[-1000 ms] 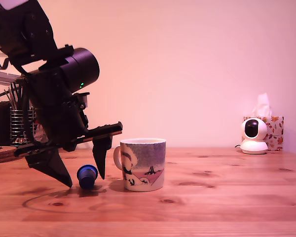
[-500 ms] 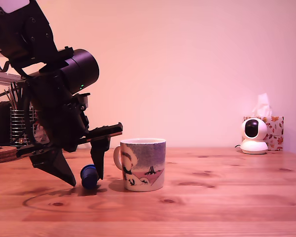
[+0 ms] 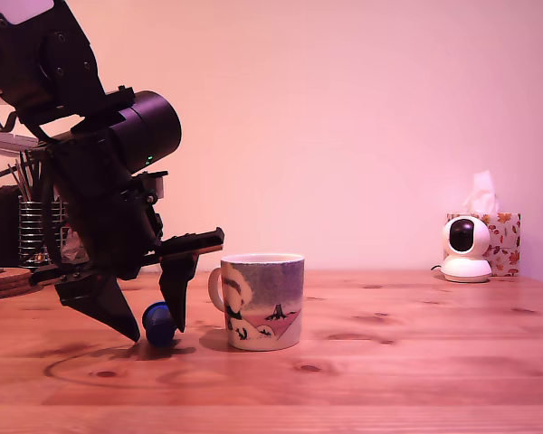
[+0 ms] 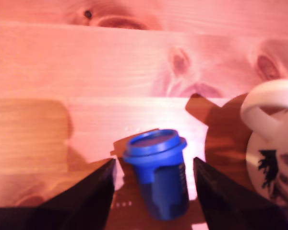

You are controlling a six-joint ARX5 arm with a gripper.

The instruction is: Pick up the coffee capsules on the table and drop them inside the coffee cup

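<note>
Between black fingers (image 4: pixel 91 201) of gripper (image 3: pixel 147 318), blue capsule (image 4: pixel 158 172) lies on wooden table (image 3: pixel 389 362), tipped on side, rim tilted toward wrist camera. Fingers spread, gaps visible on both sides of capsule; not yet clamped. Mug (image 3: pixel 261 301) just beside, toward exterior view's right. Capsule likely light, thin-walled, smooth, prone to roll or squirt out. Best hold: across tapered body below rim, gentle squeeze. Dark capsule not seen.
</note>
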